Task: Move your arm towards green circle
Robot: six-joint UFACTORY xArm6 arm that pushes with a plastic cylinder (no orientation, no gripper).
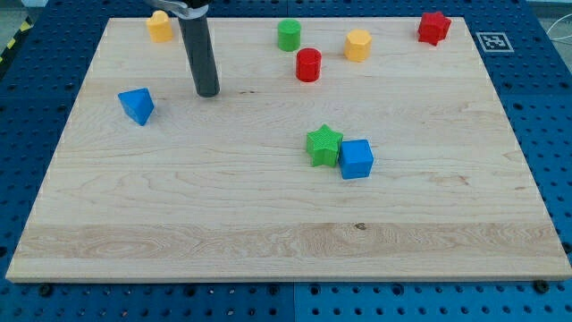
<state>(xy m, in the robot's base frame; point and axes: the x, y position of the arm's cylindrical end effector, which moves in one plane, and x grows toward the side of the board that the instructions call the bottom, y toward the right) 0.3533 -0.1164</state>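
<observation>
Blue triangle (356, 159) nearest, green circle (289, 35) upper right of my tip (207, 92)

— What do we have around the green star (324, 145)?

— We see a blue cube (356, 159) touching it on the view's right. Up from the star sits a red cylinder (308, 64), and a yellow hexagonal block (357, 45) is up and to the right.

— And farther from the star?

— We find a red star-like block (433, 28) well apart toward the top right corner of the wooden tabletop (268, 233), a blue triangular block (137, 105) far to the left, and a yellow block (160, 27) at the top left, shape unclear.
</observation>
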